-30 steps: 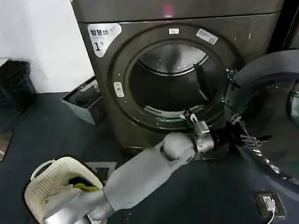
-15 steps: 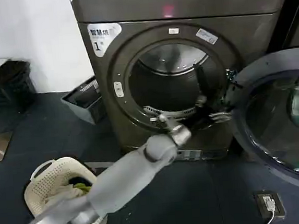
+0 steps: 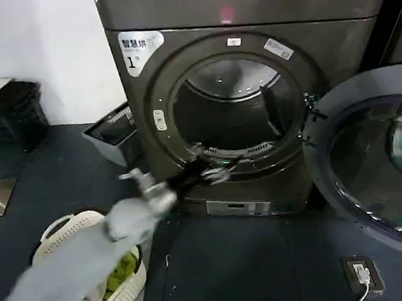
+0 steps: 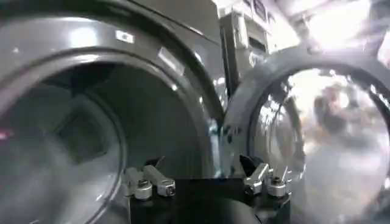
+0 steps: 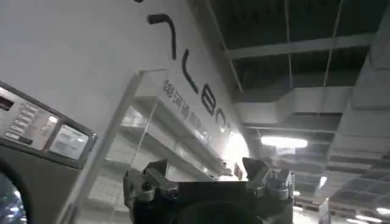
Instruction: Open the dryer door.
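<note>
The dryer (image 3: 333, 47) is a dark grey-brown machine with a white corner sticker (image 3: 139, 47). Its dryer door (image 3: 371, 164) stands swung wide open to the right, chrome ring and tinted glass facing outward, and the drum opening (image 3: 232, 105) is exposed. My left gripper (image 3: 213, 172) hovers in front of the lower rim of the opening, apart from the door, at the end of a blurred arm reaching in from the lower left. In the left wrist view the left gripper (image 4: 200, 164) is open and empty, with the door (image 4: 244, 103) ahead of it. My right gripper (image 5: 206, 165) is open, pointing up at a wall and ceiling.
A cream laundry basket (image 3: 61, 237) with clothes sits on the floor at the lower left, under my left arm. A black bin (image 3: 11, 111) and a grey box (image 3: 111, 133) stand left of the dryer. A power strip with a cable (image 3: 362, 274) lies below the open door.
My left arm has pulled back from the door's hinge-side edge, leftward along the lower rim of the drum opening. The door swung slightly wider, then stayed open.
</note>
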Action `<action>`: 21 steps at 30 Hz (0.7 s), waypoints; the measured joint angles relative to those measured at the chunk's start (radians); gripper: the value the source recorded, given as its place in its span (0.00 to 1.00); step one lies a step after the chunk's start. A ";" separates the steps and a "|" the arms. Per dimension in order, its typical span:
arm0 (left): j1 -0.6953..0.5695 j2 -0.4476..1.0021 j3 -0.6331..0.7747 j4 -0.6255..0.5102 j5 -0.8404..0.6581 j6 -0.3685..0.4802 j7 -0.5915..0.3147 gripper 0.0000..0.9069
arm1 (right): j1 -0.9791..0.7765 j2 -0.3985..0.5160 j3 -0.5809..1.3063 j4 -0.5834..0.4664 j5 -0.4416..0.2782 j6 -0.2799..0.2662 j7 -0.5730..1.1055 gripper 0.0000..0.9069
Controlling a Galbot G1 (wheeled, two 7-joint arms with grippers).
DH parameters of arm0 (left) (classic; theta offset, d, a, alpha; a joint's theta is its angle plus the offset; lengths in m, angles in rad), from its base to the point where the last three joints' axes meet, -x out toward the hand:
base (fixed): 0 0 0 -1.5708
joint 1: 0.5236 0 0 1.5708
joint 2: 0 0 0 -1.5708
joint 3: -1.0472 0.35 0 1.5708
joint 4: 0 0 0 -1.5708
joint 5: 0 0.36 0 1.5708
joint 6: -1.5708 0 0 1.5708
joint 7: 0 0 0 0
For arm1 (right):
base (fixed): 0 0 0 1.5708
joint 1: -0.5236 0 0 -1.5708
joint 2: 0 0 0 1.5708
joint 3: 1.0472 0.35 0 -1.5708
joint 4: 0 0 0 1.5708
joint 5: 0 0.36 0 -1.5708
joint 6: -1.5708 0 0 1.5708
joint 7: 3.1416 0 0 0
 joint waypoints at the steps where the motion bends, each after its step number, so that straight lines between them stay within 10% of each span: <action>1: 0.020 0.043 -0.012 -0.015 0.013 0.004 0.012 1.00 | 0.003 -0.002 0.000 0.002 -0.001 0.002 -0.007 1.00; 21: 0.368 0.699 -0.329 -0.010 0.247 0.312 0.380 1.00 | 0.060 -0.054 -0.029 0.010 -0.048 0.047 -0.051 1.00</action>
